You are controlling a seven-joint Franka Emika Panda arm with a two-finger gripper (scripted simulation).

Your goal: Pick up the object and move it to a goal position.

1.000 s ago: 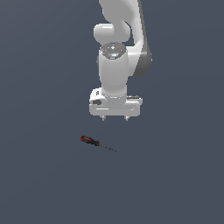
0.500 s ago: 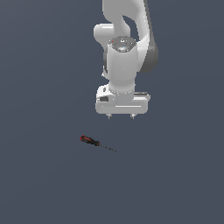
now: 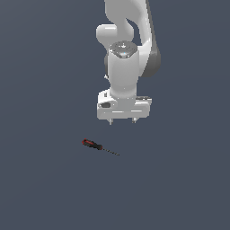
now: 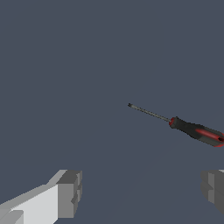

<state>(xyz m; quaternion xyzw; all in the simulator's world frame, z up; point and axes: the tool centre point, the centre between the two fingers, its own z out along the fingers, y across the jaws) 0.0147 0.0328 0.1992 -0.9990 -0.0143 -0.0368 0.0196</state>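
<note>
Over a plain dark grey bench (image 3: 45, 188), the white arm (image 3: 128, 49) reaches down from the top of the exterior view, its rounded joints stacked one above the other and its flat hand block at the lowest point. Under that block hangs the pincer (image 3: 122, 121), with two short fingertips pointing down and set well apart; nothing sits between them, so it is wide open and holds nothing. In the wrist view the same gap shows clearly, one grey finger pad (image 4: 70, 192) on one side and the other pad at the far edge of the picture, with only bare bench between them. The screwdriver (image 3: 95, 145) lies flat on the bench, below the pincer and toward the exterior view's left of it, apart from both fingertips. Its red-and-black handle points toward the exterior view's left and its thin dark shaft runs toward the right, slanting slightly downward in the picture. In the wrist view the handle end is cut off by the frame edge.
</note>
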